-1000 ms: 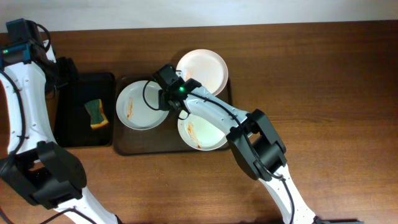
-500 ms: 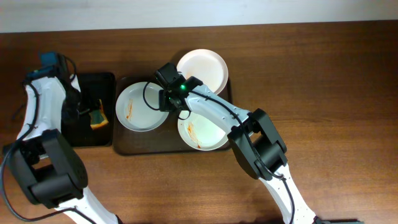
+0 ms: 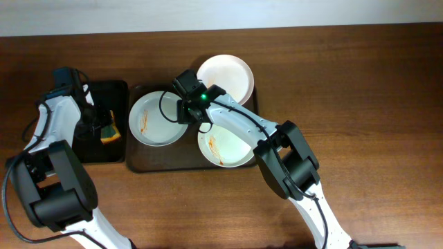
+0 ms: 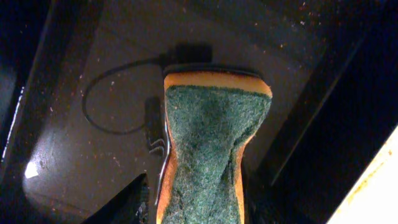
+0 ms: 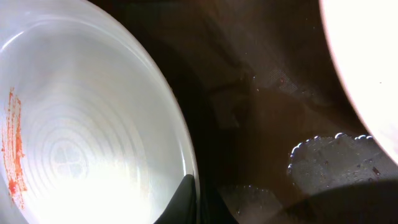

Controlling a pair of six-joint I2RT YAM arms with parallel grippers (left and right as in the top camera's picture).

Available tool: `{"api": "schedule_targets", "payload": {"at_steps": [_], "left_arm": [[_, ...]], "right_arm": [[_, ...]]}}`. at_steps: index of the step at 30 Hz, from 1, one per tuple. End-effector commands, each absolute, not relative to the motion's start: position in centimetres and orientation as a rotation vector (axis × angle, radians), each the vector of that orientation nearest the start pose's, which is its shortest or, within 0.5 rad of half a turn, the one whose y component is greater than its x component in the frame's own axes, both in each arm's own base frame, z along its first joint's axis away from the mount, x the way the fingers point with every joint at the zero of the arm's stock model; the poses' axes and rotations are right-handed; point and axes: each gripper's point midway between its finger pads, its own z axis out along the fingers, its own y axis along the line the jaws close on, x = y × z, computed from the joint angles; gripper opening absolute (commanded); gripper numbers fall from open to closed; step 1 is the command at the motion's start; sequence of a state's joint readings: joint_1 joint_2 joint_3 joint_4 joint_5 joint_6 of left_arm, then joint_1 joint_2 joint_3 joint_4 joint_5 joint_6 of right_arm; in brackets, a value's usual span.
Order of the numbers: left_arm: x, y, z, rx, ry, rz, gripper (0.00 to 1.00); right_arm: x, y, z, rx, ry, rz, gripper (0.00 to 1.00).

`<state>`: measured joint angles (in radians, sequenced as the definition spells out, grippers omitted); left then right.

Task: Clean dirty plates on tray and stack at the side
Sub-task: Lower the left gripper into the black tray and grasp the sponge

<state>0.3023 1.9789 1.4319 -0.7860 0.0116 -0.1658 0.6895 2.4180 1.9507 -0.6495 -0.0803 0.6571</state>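
Three white plates lie on the dark tray (image 3: 149,158). The left plate (image 3: 156,119) has an orange smear and also shows in the right wrist view (image 5: 81,124). The front plate (image 3: 228,146) is smeared too. The back plate (image 3: 225,77) has a faint orange smear. My right gripper (image 3: 185,113) is shut on the left plate's right rim (image 5: 198,196). My left gripper (image 3: 97,124) is over the small black tray (image 3: 111,93), closing on a green-and-orange sponge (image 4: 208,137) that is pinched at its waist (image 4: 196,199).
The black tray's floor (image 4: 81,143) is wet and speckled. Soapy water and bubbles (image 5: 329,168) sit on the dark tray's floor between the plates. The back plate overhangs the tray's rear rim. Bare wooden table (image 3: 360,104) lies to the right.
My left arm swung from the back left corner over the black tray and down onto the sponge. The right arm and the plates have not moved.
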Motion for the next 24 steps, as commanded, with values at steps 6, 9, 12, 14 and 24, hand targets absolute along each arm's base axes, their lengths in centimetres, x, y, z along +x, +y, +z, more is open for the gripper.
{"api": "schedule_targets", "payload": {"at_steps": [6,9,12,14,24], "left_arm": [[40.4,12.2,3.4,-0.602,2.849,-0.001,0.47],[40.4,12.1,3.3,-0.597,2.848,-0.002,0.48],[40.6,12.2,3.0,-0.597,2.847,-0.001,0.49],[40.8,12.3,2.6,-0.597,2.847,-0.001,0.49],[41.1,11.9,1.2,-0.596,2.861,-0.042,0.42]], "right_arm": [[43.1,37.1,-0.3,-0.074,2.817,0.467,0.04],[43.2,37.1,-0.3,-0.074,2.814,0.469,0.04],[43.2,37.2,-0.2,-0.074,2.813,0.470,0.04],[43.2,37.2,-0.2,-0.074,2.811,0.472,0.04],[43.4,37.3,-0.1,-0.086,2.800,0.478,0.04]]}}
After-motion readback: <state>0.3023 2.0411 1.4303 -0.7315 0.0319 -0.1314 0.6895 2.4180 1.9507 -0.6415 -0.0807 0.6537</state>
